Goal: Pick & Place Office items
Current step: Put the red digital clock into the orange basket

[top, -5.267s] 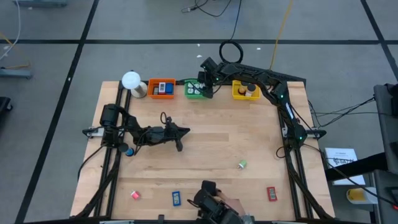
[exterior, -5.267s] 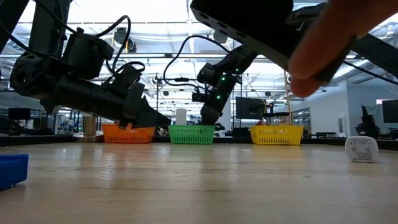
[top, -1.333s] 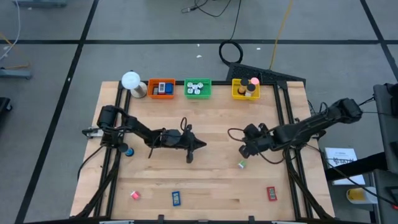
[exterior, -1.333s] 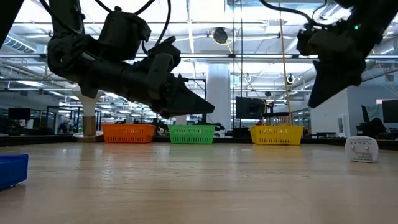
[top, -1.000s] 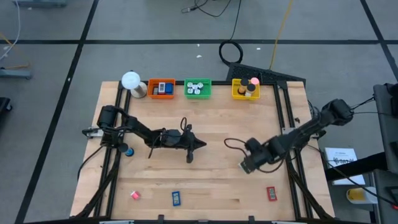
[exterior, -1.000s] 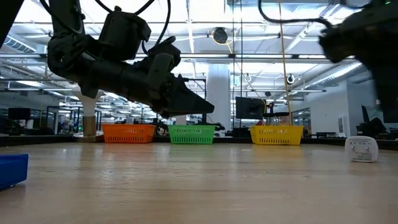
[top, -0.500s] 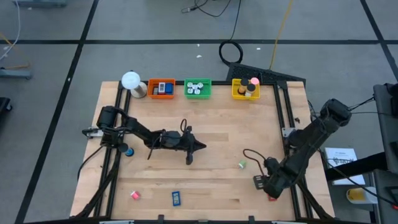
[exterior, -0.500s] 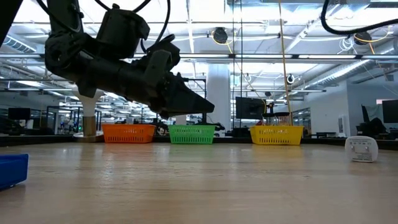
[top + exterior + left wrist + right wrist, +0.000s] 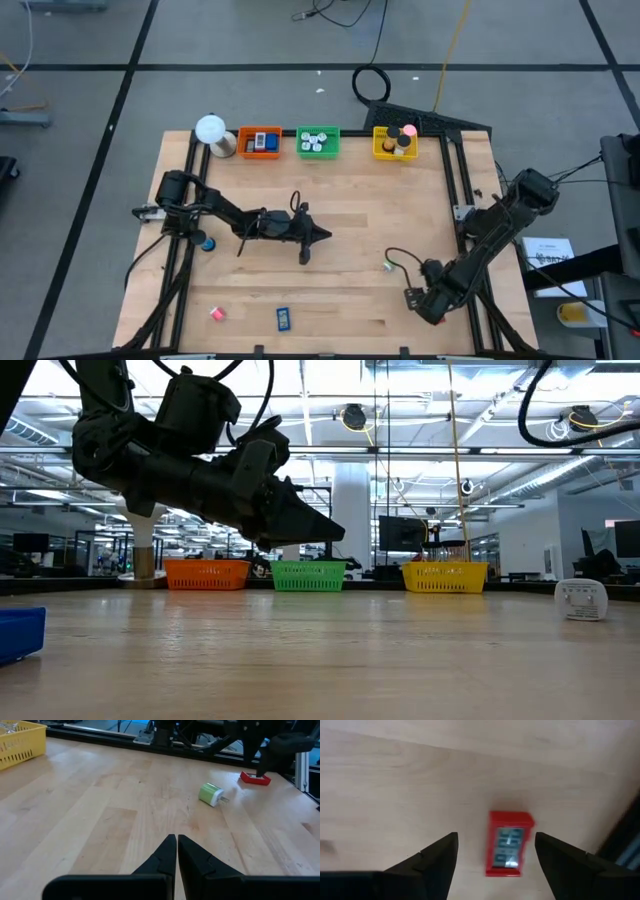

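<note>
A red flat rectangle (image 9: pixel 509 843) with a pale label lies flat on the table near its right front corner. My right gripper (image 9: pixel 496 838) hangs over it, pointing steeply down and open, one finger on either side, touching nothing; in the high view this gripper (image 9: pixel 425 305) hides the piece. A small green piece (image 9: pixel 388 265) lies just beyond it, also seen in the left wrist view (image 9: pixel 211 794). A pink piece (image 9: pixel 217 313) and a blue rectangle (image 9: pixel 284 319) lie near the front edge. My left gripper (image 9: pixel 325 234) waits shut above mid-table.
Orange tray (image 9: pixel 260 141), green tray (image 9: pixel 318 142) and yellow tray (image 9: pixel 395 143) stand along the far edge, each with pieces inside. A white ball lamp (image 9: pixel 211 129) stands at the far left. The right arm's frame rail (image 9: pixel 470 260) runs close to the red piece.
My right gripper has swung from beside the green piece toward the table's near right corner and sunk a little. Its wrist has rolled, and it now hangs over the red rectangle. The green piece, hidden beneath it a second ago, shows again.
</note>
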Tool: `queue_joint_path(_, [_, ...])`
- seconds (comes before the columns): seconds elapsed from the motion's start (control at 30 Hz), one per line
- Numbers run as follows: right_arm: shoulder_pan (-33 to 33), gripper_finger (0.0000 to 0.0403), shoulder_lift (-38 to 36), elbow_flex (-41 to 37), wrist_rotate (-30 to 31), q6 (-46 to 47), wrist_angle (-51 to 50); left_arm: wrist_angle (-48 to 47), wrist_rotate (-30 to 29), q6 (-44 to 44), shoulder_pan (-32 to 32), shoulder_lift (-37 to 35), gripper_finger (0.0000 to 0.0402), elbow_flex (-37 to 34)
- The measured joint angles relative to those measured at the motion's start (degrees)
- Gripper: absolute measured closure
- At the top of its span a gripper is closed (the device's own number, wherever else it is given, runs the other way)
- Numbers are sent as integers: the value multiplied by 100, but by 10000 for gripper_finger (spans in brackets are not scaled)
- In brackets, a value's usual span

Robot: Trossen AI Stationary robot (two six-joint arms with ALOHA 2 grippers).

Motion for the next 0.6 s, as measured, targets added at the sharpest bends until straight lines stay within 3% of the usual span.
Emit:
queue_joint_path(0.13, [101,155,63,-117,-319,174,44,0,1,-29,-2,-1,385,0])
queue_joint_path(0.4, [120,157,59,-608,-311,232,841,0,6,-26,-7,-2,385,0])
queue_joint_path(0.6, [120,207,53,-695,-286,148,876,0,6,0,-7,-2,385,0])
